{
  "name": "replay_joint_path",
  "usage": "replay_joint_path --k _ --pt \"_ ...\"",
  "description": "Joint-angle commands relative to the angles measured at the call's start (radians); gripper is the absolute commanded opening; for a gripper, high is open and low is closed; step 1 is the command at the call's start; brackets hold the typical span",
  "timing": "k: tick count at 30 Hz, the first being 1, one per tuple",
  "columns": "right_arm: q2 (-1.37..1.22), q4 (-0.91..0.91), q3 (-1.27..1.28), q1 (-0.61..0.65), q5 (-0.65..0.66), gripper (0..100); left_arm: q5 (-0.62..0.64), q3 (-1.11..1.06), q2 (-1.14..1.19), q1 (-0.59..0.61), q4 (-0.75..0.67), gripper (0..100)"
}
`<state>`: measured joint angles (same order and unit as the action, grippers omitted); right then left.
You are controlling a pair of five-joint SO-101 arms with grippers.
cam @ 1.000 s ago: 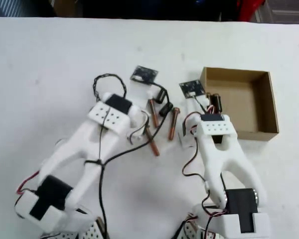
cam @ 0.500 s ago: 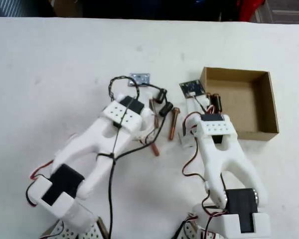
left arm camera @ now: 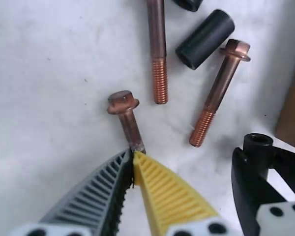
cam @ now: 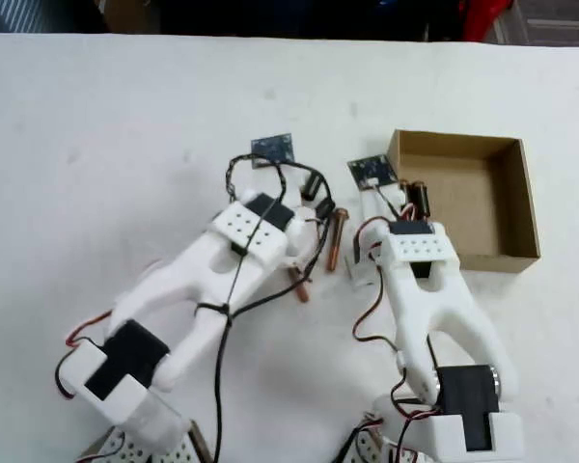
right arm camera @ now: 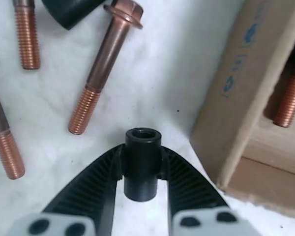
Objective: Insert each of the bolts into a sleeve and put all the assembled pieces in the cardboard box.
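Observation:
My left gripper [left arm camera: 133, 156], with one grey and one yellow finger, is shut above the threaded end of a copper bolt [left arm camera: 125, 115] that lies on the white table. Two more bolts [left arm camera: 158, 54] [left arm camera: 217, 96] and a loose black sleeve [left arm camera: 205, 38] lie just beyond it. My right gripper [right arm camera: 141, 150] is shut on a black sleeve [right arm camera: 140, 169], held upright with its bore facing the camera, beside the cardboard box [right arm camera: 250, 88]. From above, both arms meet by the bolts [cam: 336, 239], left of the box [cam: 521, 207]. An assembled piece [right arm camera: 291, 96] lies inside the box.
Two small circuit boards [cam: 272, 148] [cam: 372, 171] and black cables [cam: 309, 183], parts of my arms, show just behind the bolts. The box wall [cam: 398, 159] stands close to the right arm [cam: 420, 251]. White table stretches open to the left and far side.
The left arm has swung right and forward over the bolts, and its wrist now covers most of the nearest bolt. The right arm and its sleeve have stayed still.

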<state>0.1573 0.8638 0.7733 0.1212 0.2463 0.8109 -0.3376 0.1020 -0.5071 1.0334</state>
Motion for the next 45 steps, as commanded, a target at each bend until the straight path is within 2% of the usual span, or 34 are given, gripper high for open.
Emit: replay_joint_path --k 1,6,9,19,29,39,45 --pt "0.013 -0.01 -0.005 -0.007 -0.002 1.6 0.02 0.043 -0.005 -0.016 -0.021 9" --pt "0.013 -0.01 -0.005 -0.005 -0.002 1.6 0.046 0.04 -0.005 -0.018 -0.021 25" --pt "0.012 -0.01 -0.005 -0.004 -0.002 1.6 0.083 0.038 -0.004 -0.018 -0.021 28" --pt "0.012 -0.01 -0.005 -0.004 0.0 1.6 0.087 0.049 0.12 -0.007 -0.064 23" --pt "0.013 -0.007 -0.005 -0.004 0.0 1.6 0.087 0.04 0.131 0.073 -0.14 23" --pt "0.013 -0.007 -0.005 -0.004 0.002 1.6 0.087 0.038 0.136 0.079 -0.141 23" --pt "0.013 -0.005 -0.003 -0.004 0.002 1.6 0.087 0.061 0.24 0.096 -0.153 23"
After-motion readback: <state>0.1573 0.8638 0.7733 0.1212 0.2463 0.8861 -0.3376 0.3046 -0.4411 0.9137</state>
